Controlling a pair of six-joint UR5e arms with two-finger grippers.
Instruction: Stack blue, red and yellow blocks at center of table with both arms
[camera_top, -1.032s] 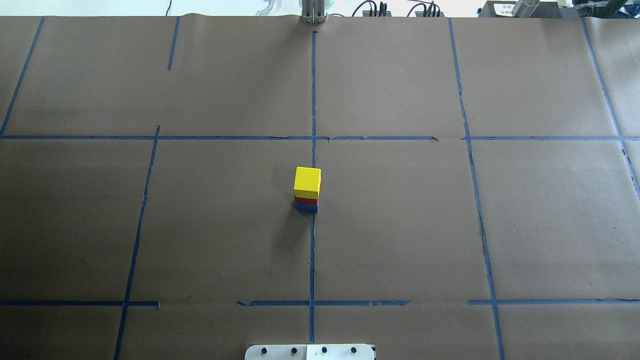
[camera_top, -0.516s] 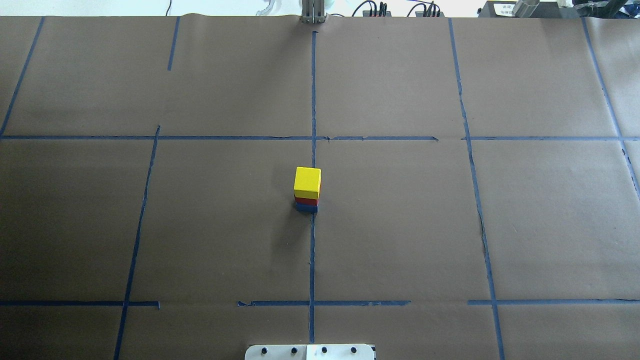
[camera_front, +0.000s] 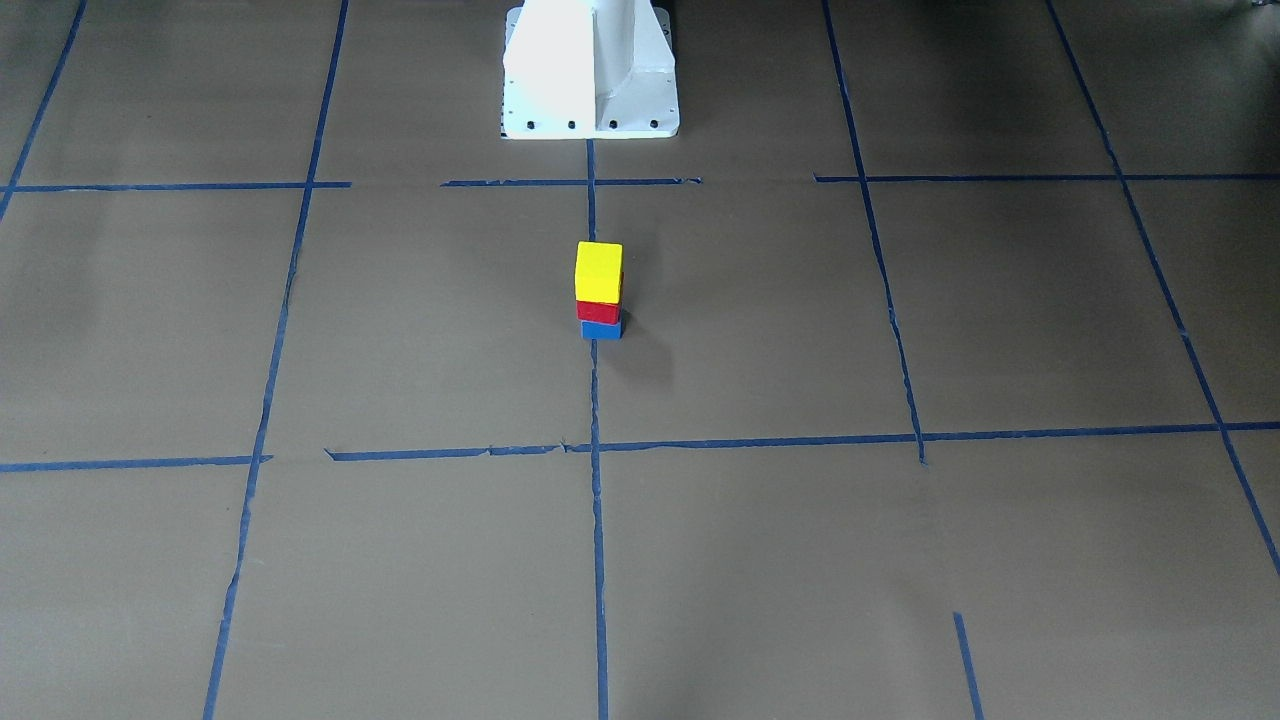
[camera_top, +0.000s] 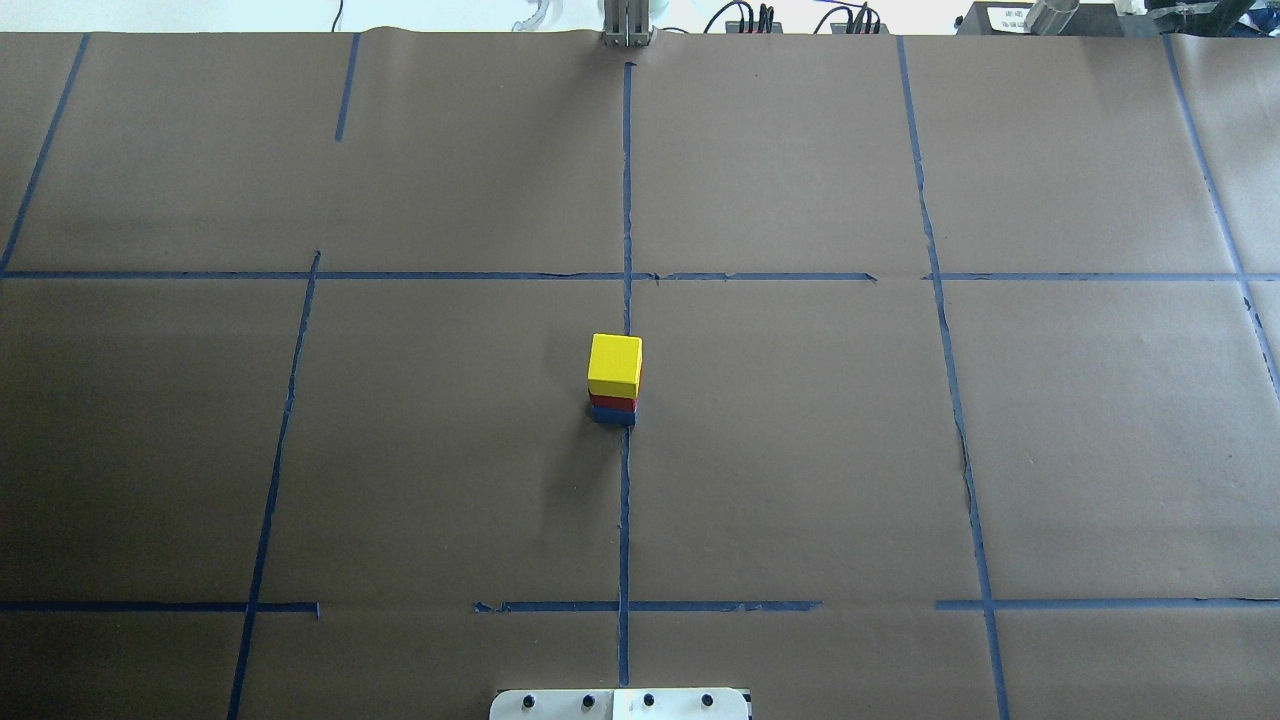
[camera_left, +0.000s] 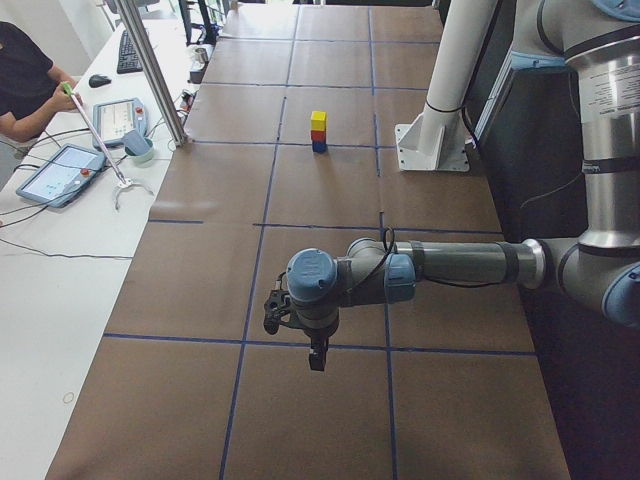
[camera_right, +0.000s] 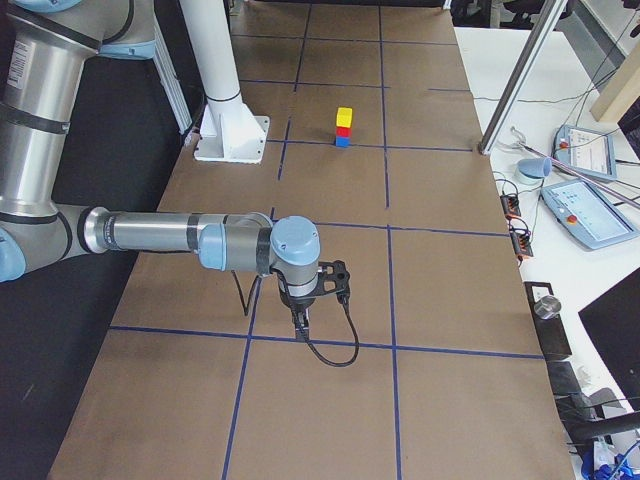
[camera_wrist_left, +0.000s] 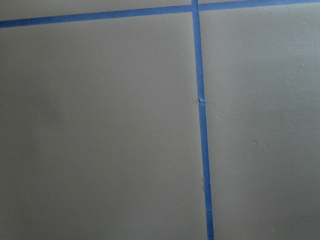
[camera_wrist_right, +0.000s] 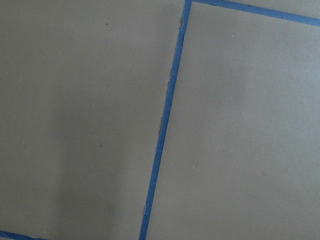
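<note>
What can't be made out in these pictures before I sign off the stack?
- Left gripper: seen only in the exterior left view, small; open or shut unclear.
- Right gripper: likewise, exterior right view only.
- Red block and blue block: tops hidden under the yellow block in the overhead view.
- Both wrist views: only paper and tape.

Readable text: none right now, in any view.
Box label (camera_top: 1005, 17): white, just past the tabletop's (camera_top: 800, 450) far right corner, print too small to make out.
Pendant screens (camera_right: 588, 212): lit, beyond the far edge, too blurred to read.
</note>
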